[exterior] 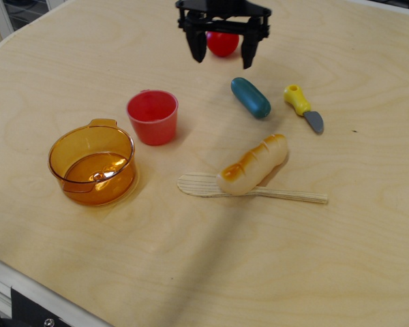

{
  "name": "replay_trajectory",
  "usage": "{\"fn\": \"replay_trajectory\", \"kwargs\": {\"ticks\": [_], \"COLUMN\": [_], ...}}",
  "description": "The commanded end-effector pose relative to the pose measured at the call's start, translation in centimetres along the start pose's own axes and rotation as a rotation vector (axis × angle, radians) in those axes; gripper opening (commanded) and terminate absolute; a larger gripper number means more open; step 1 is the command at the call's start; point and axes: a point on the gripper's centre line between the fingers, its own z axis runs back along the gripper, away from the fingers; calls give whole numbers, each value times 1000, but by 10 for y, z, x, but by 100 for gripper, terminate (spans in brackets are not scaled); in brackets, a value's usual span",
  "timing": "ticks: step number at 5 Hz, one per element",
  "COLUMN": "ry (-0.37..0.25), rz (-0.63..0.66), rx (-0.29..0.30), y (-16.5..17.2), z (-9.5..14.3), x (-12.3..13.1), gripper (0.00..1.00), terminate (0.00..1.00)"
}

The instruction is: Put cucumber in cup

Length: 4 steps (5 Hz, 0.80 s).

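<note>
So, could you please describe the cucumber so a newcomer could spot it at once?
On the wooden table, look right of the red cup, just below the open gripper. The cucumber is the smooth teal oblong, unlike the yellow-handled knife beside it.
</note>
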Motion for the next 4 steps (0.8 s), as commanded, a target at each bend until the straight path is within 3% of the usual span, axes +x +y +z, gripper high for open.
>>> {"fn": "replay_trajectory", "kwargs": {"ticks": [1, 2, 3, 4], "ry": [-36, -79, -82, -28], "rz": [374, 466, 528, 547], "rx": [93, 19, 38, 89], "y": [-16, -14, -14, -12], "z": [2, 0, -2, -14], "x": [17, 20, 23, 27], "gripper": [100, 100, 100, 100], "terminate": [0, 0, 0, 0]}}
